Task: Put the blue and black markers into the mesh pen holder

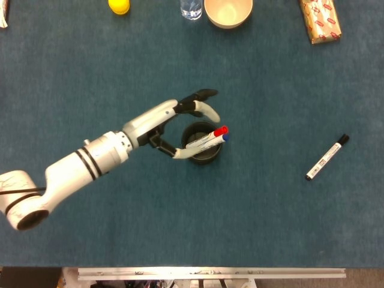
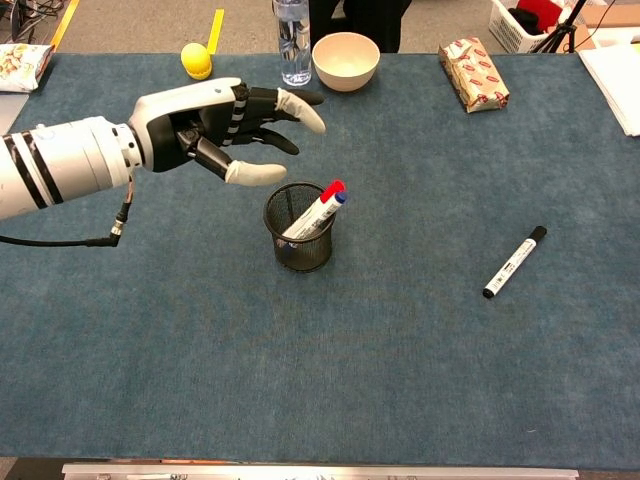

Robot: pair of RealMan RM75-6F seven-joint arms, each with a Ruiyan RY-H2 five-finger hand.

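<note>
The black mesh pen holder [image 1: 203, 151] [image 2: 298, 240] stands mid-table. A blue-capped marker [image 1: 224, 137] [image 2: 340, 198] and a red-capped marker [image 1: 219, 130] [image 2: 331, 188] lean in it side by side, caps up to the right. My left hand [image 1: 183, 123] [image 2: 232, 128] hovers open just left of and above the holder, fingers spread, holding nothing. The black marker [image 1: 327, 157] [image 2: 514, 262] lies on the cloth far to the right. My right hand is not seen in either view.
Along the far edge sit a yellow ball [image 2: 196, 60], a water bottle [image 2: 292, 45], a cream bowl [image 2: 345, 60] and a wrapped packet [image 2: 474, 74]. A snack bag [image 2: 22, 64] lies at the far left. Blue cloth [image 2: 400, 340] covers the table.
</note>
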